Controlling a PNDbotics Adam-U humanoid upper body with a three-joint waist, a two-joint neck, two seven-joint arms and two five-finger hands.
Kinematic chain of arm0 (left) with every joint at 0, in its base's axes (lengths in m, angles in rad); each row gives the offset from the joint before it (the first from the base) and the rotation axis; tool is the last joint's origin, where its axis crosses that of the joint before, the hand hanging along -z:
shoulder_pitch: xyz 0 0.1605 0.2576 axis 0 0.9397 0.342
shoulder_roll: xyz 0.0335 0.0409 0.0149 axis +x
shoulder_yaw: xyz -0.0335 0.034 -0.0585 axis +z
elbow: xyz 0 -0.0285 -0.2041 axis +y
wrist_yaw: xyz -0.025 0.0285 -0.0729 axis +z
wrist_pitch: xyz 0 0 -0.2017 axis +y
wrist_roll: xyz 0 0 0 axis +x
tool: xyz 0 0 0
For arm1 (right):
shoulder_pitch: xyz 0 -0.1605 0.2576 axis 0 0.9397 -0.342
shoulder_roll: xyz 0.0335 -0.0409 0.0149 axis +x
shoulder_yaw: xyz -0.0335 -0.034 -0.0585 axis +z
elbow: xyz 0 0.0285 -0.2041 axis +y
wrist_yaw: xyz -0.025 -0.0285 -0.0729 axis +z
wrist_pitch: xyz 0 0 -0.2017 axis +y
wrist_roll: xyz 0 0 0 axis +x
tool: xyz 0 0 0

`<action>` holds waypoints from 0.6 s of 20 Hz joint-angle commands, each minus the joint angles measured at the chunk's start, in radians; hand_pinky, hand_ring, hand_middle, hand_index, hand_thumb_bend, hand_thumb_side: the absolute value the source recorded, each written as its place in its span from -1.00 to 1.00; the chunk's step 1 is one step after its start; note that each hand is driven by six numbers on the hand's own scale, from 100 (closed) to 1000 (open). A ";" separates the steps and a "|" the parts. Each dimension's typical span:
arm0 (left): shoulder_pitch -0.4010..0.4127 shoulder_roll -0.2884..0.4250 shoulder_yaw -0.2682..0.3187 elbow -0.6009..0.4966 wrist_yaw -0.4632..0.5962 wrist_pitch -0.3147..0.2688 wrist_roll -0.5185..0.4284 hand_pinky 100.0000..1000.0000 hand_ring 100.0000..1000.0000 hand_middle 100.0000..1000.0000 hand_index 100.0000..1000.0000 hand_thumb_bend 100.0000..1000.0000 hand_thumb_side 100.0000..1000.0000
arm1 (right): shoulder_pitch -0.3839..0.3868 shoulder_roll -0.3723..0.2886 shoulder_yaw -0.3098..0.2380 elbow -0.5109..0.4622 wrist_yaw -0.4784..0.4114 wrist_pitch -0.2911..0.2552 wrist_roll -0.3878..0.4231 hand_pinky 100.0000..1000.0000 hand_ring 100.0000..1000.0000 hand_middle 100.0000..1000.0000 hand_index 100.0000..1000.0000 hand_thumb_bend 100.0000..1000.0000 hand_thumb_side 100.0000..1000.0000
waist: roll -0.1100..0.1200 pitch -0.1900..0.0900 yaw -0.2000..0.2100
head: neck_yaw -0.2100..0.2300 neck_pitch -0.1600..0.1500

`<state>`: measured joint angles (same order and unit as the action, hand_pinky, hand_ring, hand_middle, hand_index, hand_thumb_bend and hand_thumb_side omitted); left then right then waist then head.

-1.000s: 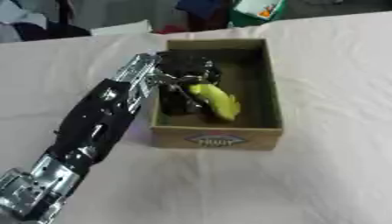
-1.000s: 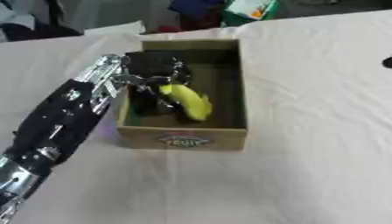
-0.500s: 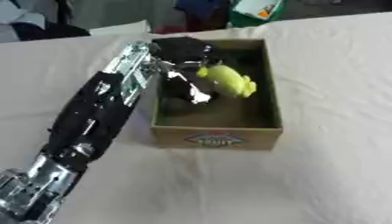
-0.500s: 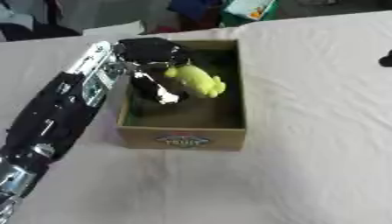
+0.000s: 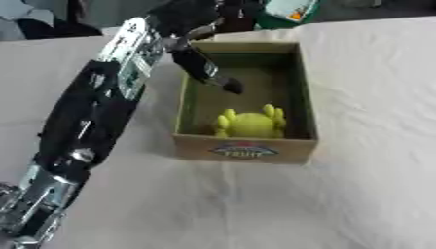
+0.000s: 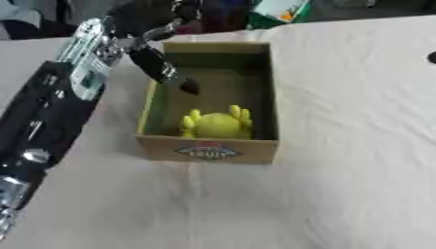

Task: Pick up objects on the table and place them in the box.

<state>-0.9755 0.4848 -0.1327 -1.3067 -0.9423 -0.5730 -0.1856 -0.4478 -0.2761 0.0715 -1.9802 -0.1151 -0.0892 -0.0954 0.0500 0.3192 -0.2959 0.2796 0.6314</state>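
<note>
**Yellow toy dropped into the box, left hand lifting clear**

Released a moment ago: half a second back, held in the left hand (image 5: pixel 197 62) over the middle of the box (image 5: pixel 294 87); now lying loose on the box floor, near the front wall, just behind the printed label. Yellow toy (image 5: pixel 250 122), rounded body with stubby prongs sticking up, apart from the hand and touching nothing but the cardboard. Hand drawn up and back toward the far left corner of the box, fingers extended and relaxed, one dark fingertip (image 5: pixel 232 87) pointing down over the interior, holding nothing. Arm stretched in from the lower left, across the pale cloth of the worktop (image 5: pixel 366 185).

Meaning for the task, as a judgement: this object counts as placed, and the drop looks clean, with no part resting on the rim. Next likely need: withdrawing the hand fully above the box walls before swinging away, to avoid nudging the left wall. A small dark fingertip of the right hand visible at the right edge of the worktop in the right eye view. Rest of the right hand in neither view. A green-and-white carton (image 5: pixel 291 9) beyond the far end of the box, off the working area.
</note>
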 commanded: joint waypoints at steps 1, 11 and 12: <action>-0.006 0.029 0.031 -0.042 0.058 0.041 0.030 0.14 0.58 0.49 0.92 -0.16 0.69 | -0.006 -0.010 -0.011 -0.020 0.004 0.000 -0.005 0.61 0.15 0.39 0.82 -1.00 0.45 | -0.015 -0.026 0.008 | 0.010 0.009; 0.200 0.170 0.154 -0.392 0.676 0.343 0.357 -0.08 0.24 0.11 0.63 -1.00 0.46 | 0.041 -0.021 -0.039 -0.020 0.025 0.001 -0.038 0.61 0.16 0.39 0.82 -1.00 0.45 | -0.038 -0.058 0.104 | -0.109 0.056; 0.230 0.182 0.168 -0.426 0.736 0.356 0.380 -0.11 0.21 0.08 0.62 -1.00 0.44 | 0.045 -0.022 -0.041 -0.020 0.026 0.000 -0.041 0.61 0.16 0.39 0.82 -1.00 0.44 | -0.040 -0.060 0.113 | -0.125 0.057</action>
<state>-0.7356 0.6199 0.0089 -1.6769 -0.2762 -0.2346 0.1621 -0.3956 -0.2774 0.0418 -1.9802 -0.0969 -0.0881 -0.1296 0.0098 0.2820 -0.1783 0.1730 0.6796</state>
